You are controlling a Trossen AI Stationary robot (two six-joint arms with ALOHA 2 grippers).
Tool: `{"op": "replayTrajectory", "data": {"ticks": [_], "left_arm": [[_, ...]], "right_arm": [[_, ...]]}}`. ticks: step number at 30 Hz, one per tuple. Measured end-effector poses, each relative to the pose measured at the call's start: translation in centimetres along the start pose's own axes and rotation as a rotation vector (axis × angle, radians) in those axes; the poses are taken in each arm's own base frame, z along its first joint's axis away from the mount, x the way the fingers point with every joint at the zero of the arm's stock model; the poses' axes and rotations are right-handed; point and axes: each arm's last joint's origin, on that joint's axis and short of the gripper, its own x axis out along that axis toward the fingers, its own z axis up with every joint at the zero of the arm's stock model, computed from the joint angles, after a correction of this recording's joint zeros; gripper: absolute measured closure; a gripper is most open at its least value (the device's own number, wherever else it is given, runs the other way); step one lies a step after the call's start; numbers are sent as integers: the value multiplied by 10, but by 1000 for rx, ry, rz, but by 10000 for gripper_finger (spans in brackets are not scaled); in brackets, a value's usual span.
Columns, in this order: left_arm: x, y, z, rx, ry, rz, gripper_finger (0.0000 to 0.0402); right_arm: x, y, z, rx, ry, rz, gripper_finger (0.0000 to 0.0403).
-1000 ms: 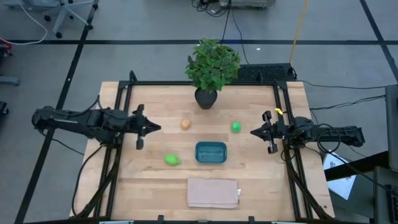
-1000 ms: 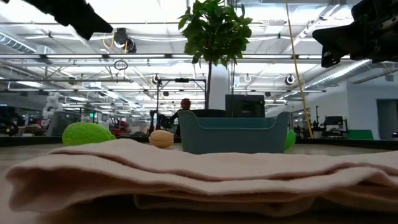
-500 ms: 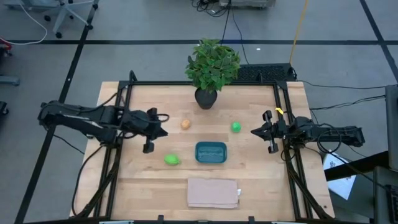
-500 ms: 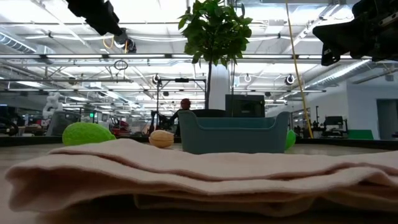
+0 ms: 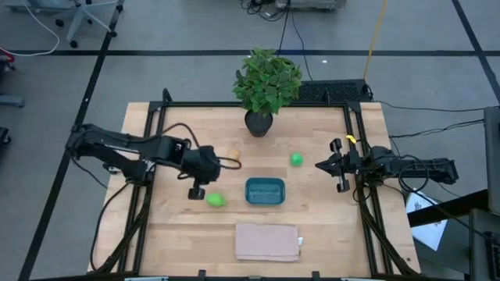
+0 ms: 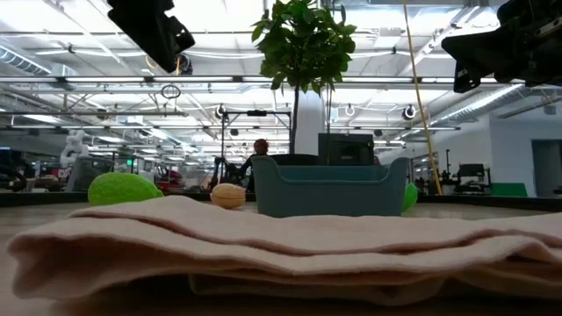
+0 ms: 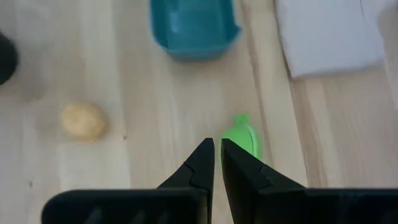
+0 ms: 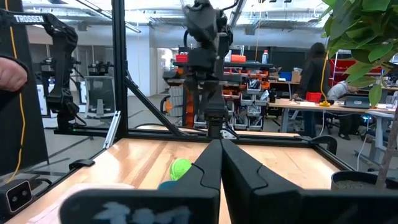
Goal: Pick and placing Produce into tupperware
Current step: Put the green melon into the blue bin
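The yellow-green fruit (image 5: 216, 200) (image 7: 241, 135) lies on the wood left of the teal tupperware (image 5: 266, 190) (image 7: 194, 28). The tan fruit (image 7: 83, 120) (image 6: 228, 195) sits farther back, partly hidden by my left arm in the high view. The bright green ball (image 5: 297, 159) (image 8: 180, 168) rests right of it. My left gripper (image 5: 212, 167) (image 7: 217, 146) hangs shut above the table between the tan and yellow-green fruits, touching nothing. My right gripper (image 5: 319, 165) (image 8: 219, 146) waits shut near the right edge, raised.
A leafy potted plant (image 5: 266, 86) stands at the far middle of the table. A folded beige cloth (image 5: 267, 240) (image 6: 281, 246) lies near the front edge, below the tupperware. Black frame rails (image 5: 156, 148) run along both sides of the table.
My left gripper has travelled toward the table's right edge and slightly toward the near edge, from beside the left rail to a spot over the fruits, staying shut. The fruits, the tupperware and my right arm have kept still.
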Motion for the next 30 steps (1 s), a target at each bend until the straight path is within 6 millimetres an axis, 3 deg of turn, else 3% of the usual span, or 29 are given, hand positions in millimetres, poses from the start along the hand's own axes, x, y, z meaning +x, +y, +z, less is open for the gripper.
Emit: {"op": "replayTrajectory", "data": {"ticks": [3, 7, 21, 30], "left_arm": [[6, -10, 0, 73, 33, -24, 371], [6, -17, -1, 39, 35, 32, 371], [6, -20, -4, -47, 65, -22, 371], [6, -20, -3, 59, 61, 6, 369]], "right_arm": [[0, 0, 0, 0, 0, 0, 403], [0, 0, 0, 7, 0, 0, 403], [0, 0, 0, 0, 0, 0, 403], [0, 0, 0, 0, 0, 0, 403]]}}
